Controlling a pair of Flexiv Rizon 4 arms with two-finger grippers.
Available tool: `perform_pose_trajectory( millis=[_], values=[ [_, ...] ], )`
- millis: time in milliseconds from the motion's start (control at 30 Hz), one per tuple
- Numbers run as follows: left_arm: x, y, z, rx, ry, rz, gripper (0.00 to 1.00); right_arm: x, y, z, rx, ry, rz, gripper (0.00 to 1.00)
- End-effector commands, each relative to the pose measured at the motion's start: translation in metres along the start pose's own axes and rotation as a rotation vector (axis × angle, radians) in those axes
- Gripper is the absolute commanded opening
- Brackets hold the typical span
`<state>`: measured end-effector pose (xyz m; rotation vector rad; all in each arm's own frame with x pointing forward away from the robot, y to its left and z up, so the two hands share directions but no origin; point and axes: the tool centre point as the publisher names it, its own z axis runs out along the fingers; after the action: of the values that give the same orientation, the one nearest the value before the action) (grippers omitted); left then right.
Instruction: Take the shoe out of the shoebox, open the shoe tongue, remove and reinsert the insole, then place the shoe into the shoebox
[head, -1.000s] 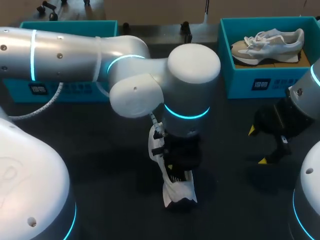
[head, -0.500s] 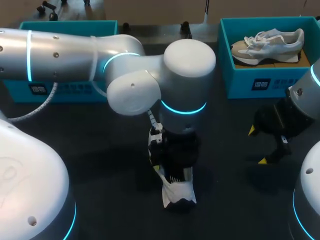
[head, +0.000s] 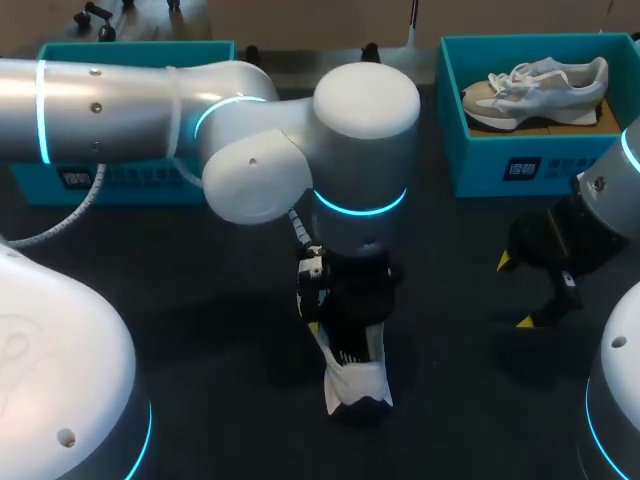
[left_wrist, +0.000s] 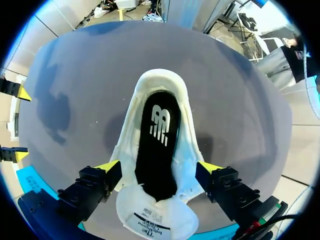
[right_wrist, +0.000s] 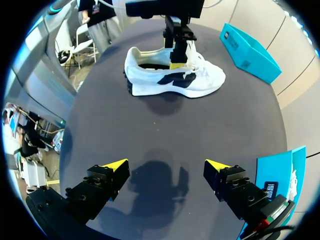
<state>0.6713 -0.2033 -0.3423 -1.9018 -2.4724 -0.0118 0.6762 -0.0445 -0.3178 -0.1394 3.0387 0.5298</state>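
**Left arm shifts over the opened shoe, fingers not yet on the insole**

Since a second ago the left arm's big elbow joint has slid a little toward its own side and away from me in the head view. Its wrist has crept with it above the shoe (head: 356, 385), which has not moved on the dark table (head: 200, 330).

Closest in, the left gripper (left_wrist: 159, 167) hangs over the shoe's throat. Its fingers are spread wide to either side of the upper and hold nothing. The tongue (left_wrist: 155, 220) is folded back, label side up, between them. The black insole (left_wrist: 157, 145) lies flat inside the shoe, with its heel end ahead of the fingers.

The right gripper (right_wrist: 166, 165) waits well apart over bare table, also spread and empty.

At the table's far edge, the right-hand shoebox (head: 480, 165) holds a second shoe (head: 540, 90). The left-hand shoebox (head: 140, 50) sits behind the arm, its inside hidden.

The step in hand looks like the insole lift. To do it well:
- Narrow the fingers and move toward the heel.
- Put one tip under the insole's rim and the other on top, pinching the insole alone and not the padded collar.
- Peel heel-first, then draw back along the shoe's length so the toe end slips free.
- The shoe is light and may rise with the pull, so the idle right gripper could steady it.
- Keep the tongue folded back throughout.
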Motion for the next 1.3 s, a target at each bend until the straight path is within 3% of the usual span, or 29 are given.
perform_pose_trajectory(
  millis=[33,467,733,933,1200,1267,1300],
  values=[
    [0.008,0.001,-0.009,-0.012,-0.020,0.004,1.00,0.001,0.000,0.000,0.002,-0.002,-0.001,1.00],
    [0.004,0.024,-0.013,-0.034,-0.021,-0.036,1.00,0.001,0.000,0.000,0.002,-0.002,-0.001,1.00],
    [0.013,0.044,-0.029,-0.043,-0.047,-0.081,1.00,0.001,0.000,0.000,0.002,-0.002,-0.001,1.00],
    [0.022,0.066,-0.053,-0.056,-0.076,-0.103,1.00,0.001,0.000,0.000,0.002,-0.002,-0.001,1.00],
    [0.014,0.105,-0.068,-0.036,-0.082,-0.108,1.00,0.001,0.000,0.000,0.002,-0.002,-0.001,1.00],
    [0.013,0.115,-0.072,-0.022,-0.087,-0.105,0.78,0.001,0.000,0.000,0.002,-0.002,-0.001,1.00],
    [0.012,0.118,-0.073,-0.021,-0.087,-0.102,0.51,0.001,0.000,0.000,0.002,-0.002,-0.001,1.00]
  ],
)
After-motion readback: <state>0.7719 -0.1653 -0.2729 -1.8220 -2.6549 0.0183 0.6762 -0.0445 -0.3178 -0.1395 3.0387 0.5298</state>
